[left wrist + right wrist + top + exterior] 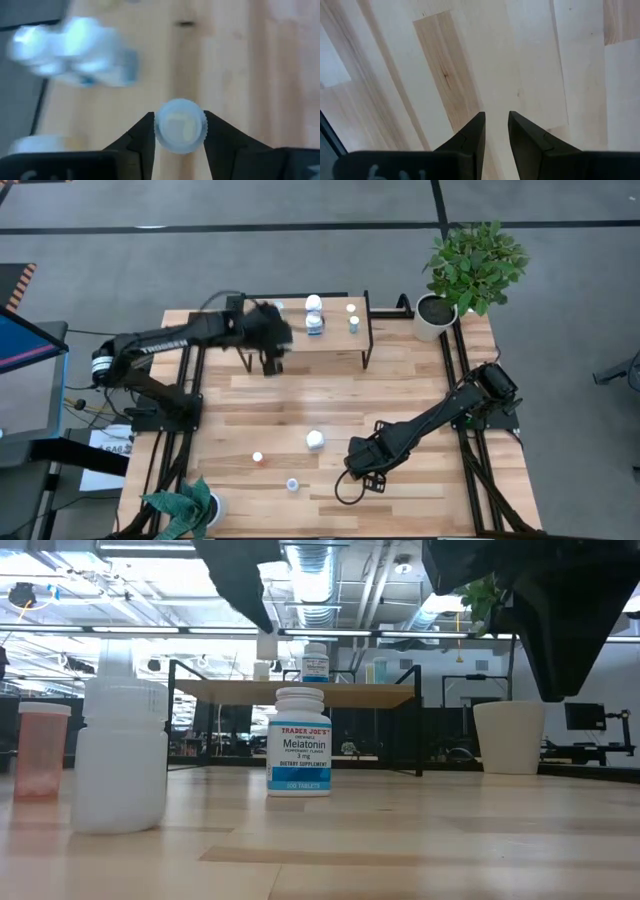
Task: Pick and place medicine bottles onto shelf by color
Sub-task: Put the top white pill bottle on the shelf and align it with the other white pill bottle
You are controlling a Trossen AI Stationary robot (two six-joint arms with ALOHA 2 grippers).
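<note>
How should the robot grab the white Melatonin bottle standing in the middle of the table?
Probably from straight above, closing the fingers on the round white cap or just below it. The Melatonin bottle stands upright with free space around it, and the cap is narrower than the body, so it likely fits the fingers better. The right gripper waits nearest.

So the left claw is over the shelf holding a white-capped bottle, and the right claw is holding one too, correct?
Not quite. The right claw holds nothing: the right wrist view shows its fingers nearly closed over bare table. The left claw does grip a white-capped bottle over the shelf.
</note>
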